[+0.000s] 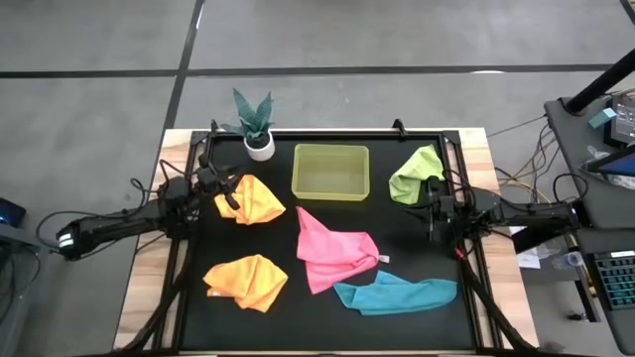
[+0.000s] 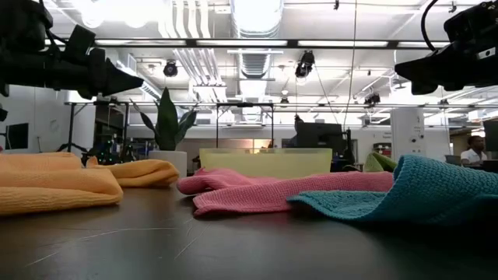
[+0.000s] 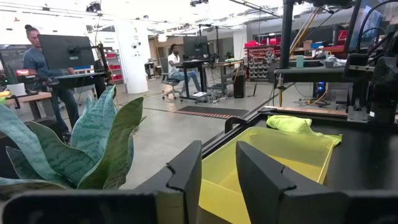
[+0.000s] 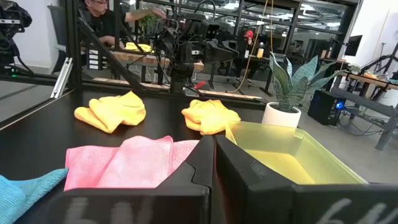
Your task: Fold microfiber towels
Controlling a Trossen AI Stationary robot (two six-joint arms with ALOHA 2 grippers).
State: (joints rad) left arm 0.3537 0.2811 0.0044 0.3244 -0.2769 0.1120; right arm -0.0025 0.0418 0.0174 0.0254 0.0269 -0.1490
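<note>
High view: my teal towel (image 1: 395, 295) lies long across the table (image 1: 327, 327) near its front edge, just beside the pink towel (image 1: 332, 256). Left wrist view: left pincer (image 3: 219, 171) narrowly parted, empty. Right wrist view: right pincer (image 4: 213, 163) closed, empty.

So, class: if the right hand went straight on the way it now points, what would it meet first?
The right hand, shut and empty, points across the mat toward the left arm. Directly ahead sits the near corner of the yellow-green bin, beside the pink towel. Probably the bin's rim first, though the hand's height is unclear.
</note>
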